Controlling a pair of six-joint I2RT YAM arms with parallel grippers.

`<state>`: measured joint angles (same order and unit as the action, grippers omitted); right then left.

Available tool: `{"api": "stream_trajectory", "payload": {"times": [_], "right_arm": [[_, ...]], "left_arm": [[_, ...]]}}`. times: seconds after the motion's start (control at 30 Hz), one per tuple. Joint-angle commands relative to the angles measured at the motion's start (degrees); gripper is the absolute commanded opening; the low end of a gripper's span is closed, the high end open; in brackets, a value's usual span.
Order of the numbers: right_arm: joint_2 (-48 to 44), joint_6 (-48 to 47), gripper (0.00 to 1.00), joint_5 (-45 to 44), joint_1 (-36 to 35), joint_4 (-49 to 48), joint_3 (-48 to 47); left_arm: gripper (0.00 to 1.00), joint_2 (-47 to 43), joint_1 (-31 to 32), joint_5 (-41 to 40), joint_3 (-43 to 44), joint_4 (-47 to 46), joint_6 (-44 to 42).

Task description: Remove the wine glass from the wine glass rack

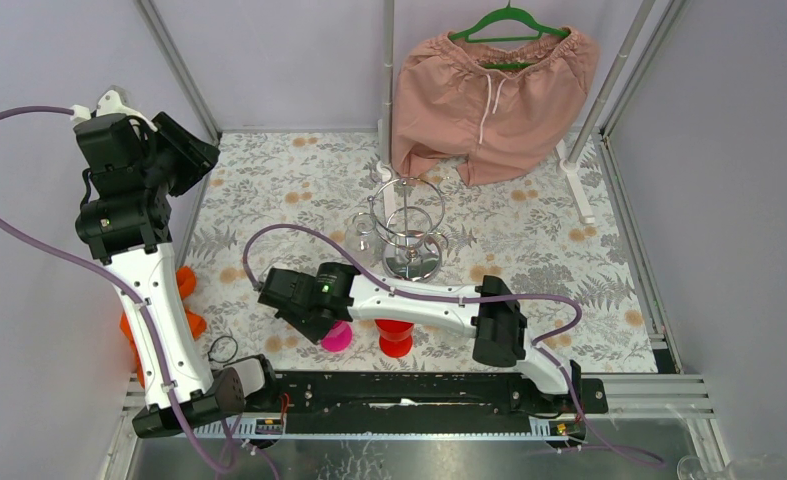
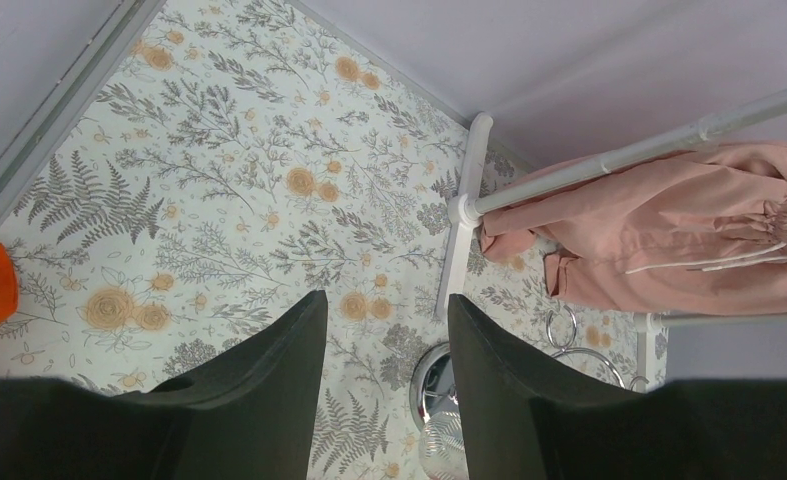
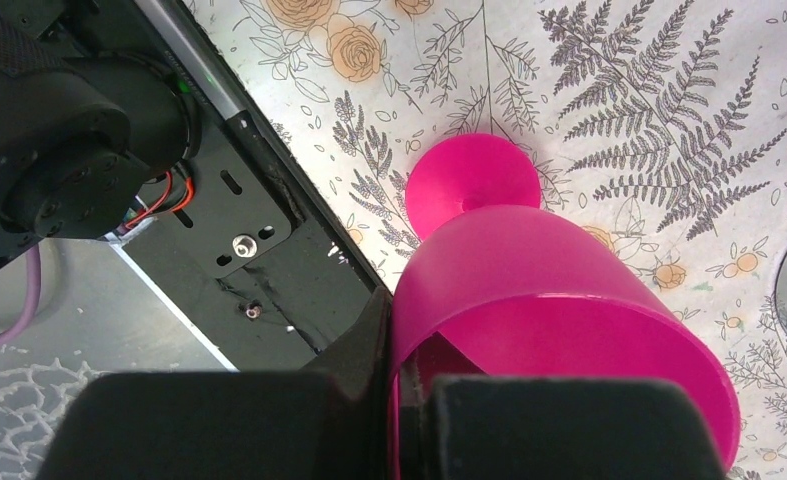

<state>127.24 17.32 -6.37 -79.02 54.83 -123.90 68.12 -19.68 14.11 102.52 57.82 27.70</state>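
I count 1 wine glass rack (image 1: 410,225), 2 arms, and 3 glasses I can tell apart: 1 pink, 1 red, 1 clear. The orange plastic pieces (image 1: 184,288) far to the left of the rack are partly hidden by the left arm, so I cannot count them.

The pink wine glass (image 3: 549,300) is off the rack. It is on the arm-base side of the rack and to its left, well apart from it. Its long axis runs roughly upright, with the mouth up toward the wrist camera and the round foot down at the tablecloth (image 1: 289,190). I cannot tell whether the foot touches the cloth. It looks like translucent plastic, with a smooth bowl and a flat disc foot.

The right gripper (image 3: 401,350) pinches the glass rim, 1 finger outside the wall and 1 inside. The left gripper (image 2: 384,300) is raised far to the left of the rack, with its 2 fingers spread and nothing between them.

The red glass (image 1: 396,338) stands just beside the pink one, on the base side of the rack. The clear glass (image 1: 362,238) is right against the rack's left side. I cannot tell whether it hangs or stands.

The rack is shiny chrome wire, with looped rings over a round mirror base. Behind it, 1 pair of pink shorts (image 1: 489,95) hangs on 1 green hanger (image 1: 509,20). The cloth has a fern and flower print.
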Motion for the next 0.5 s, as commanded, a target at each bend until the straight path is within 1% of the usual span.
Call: {"api": "stream_trajectory", "payload": {"times": [0.0, 0.47], "right_arm": [[-0.1, 0.1, 0.0, 0.4, -0.3, 0.0, -2.7], [1.0, 0.5, 0.0, 0.6, -0.3, 1.2, -3.7]], "left_arm": [[0.55, -0.8, -0.4, -0.7, 0.9, -0.7, -1.4], [0.56, -1.6, -0.4, -0.7, -0.3, -0.8, -1.8]]}}
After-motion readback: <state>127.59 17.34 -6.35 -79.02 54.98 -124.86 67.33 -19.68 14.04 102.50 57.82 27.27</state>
